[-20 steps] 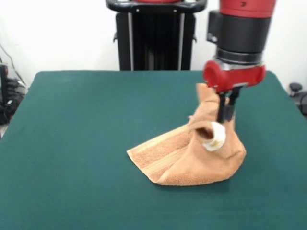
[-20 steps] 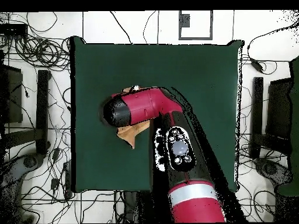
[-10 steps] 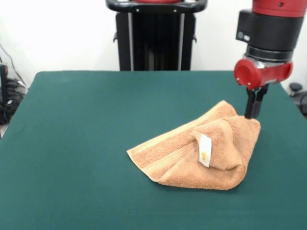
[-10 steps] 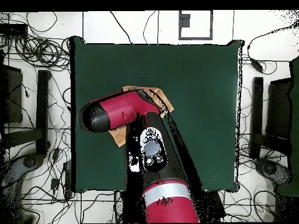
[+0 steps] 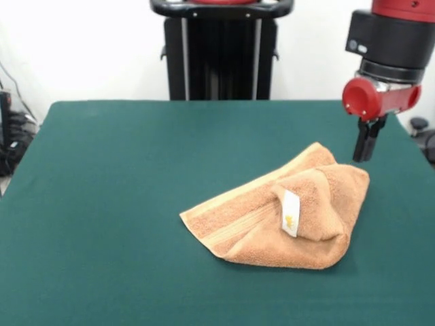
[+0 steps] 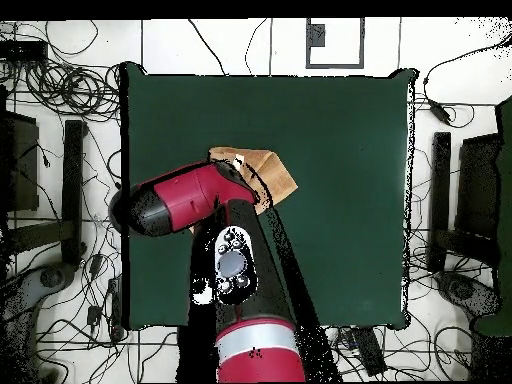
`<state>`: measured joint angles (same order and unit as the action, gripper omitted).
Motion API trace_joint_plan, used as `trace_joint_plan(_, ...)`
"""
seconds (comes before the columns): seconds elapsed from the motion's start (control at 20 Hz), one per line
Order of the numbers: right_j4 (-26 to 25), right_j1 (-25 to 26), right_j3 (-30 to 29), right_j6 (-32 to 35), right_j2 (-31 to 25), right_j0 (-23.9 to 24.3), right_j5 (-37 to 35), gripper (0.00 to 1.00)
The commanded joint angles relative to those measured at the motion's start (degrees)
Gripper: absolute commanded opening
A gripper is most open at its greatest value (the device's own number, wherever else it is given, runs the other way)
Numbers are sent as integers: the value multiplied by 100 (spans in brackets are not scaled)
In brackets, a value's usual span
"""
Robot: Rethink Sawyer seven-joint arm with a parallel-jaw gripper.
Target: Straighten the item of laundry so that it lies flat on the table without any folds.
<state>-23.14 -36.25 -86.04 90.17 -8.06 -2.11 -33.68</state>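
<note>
red and black arm (image 5: 387, 41) lowered from above, gripper (image 5: 367, 151) pointing straight down, fingers closed together, empty

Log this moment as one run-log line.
hand: off towel, raised beside it | towel: folded over, label up | table: towel right of centre | task: unfinished

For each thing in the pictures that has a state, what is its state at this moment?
towel: lying on the table, folded over itself, not flat, label showing.
gripper: above the table beside the towel's corner, holding nothing; shut.
table: bears only the towel.
</note>
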Motion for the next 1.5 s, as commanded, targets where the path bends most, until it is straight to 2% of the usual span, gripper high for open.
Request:
trace_joint_plan(0.05,291,496,-37,1431,151,-163,97,0)
trace_joint_plan(0.45,269,392,-137,864,-54,218,238,0)
trace_joint_plan(0.5,266,380,-149,759,-121,282,171,100)
trace_joint_plan(0.6,414,360,-248,905,-164,388,290,100)
trace_joint_plan(0.65,399,352,-244,776,-215,480,256,100)
trace_joint_plan(0.75,210,321,-146,-25,-448,708,-105,100)
trace_joint_plan(0.85,306,323,-298,65,-527,971,128,100)
trace_joint_plan(1.15,199,326,-504,-417,-919,1649,205,100)
trace_joint_plan(1.5,72,509,-528,-807,-1517,2184,183,100)
